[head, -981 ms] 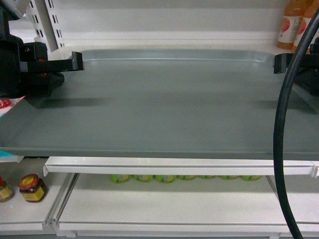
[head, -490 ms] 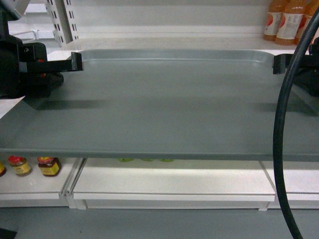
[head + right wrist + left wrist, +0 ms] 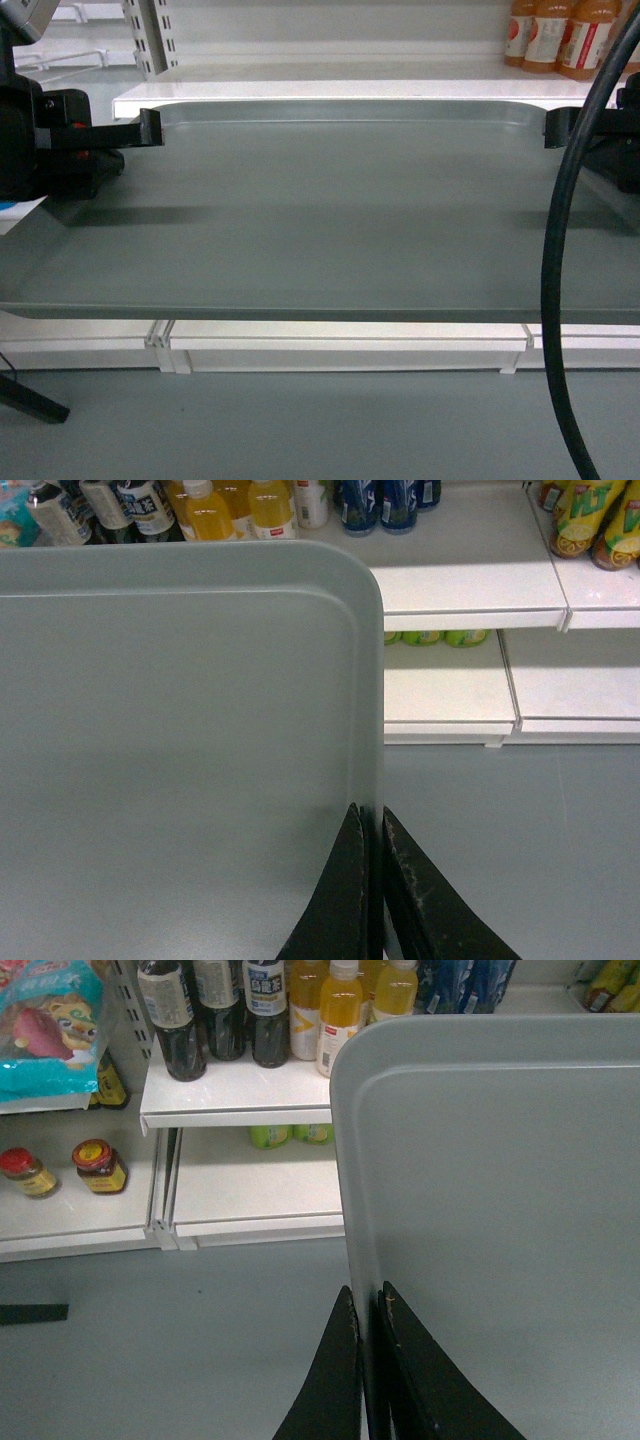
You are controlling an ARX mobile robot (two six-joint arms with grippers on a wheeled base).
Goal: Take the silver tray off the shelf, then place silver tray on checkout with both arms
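Since a second ago the shelving has slid away from me in the head view: the jars and green caps under the silver tray (image 3: 320,210) are gone, grey floor (image 3: 300,430) fills the bottom, and the orange bottles (image 3: 560,35) have drifted left. I hold the tray level in the air, clear of the shelf (image 3: 330,90), its far rim now just short of that board's front lip. My left end effector (image 3: 368,1305) is pinched on the tray's left rim, one finger outside and one inside, and the right end effector (image 3: 372,825) is clamped the same way on the right rim. I judge the lift-off is done and the carry is in hand; the checkout is not in any view, so next I must back off and turn, keeping both arms matched. Open floor lies below; the shelf edges sit near on the far side.
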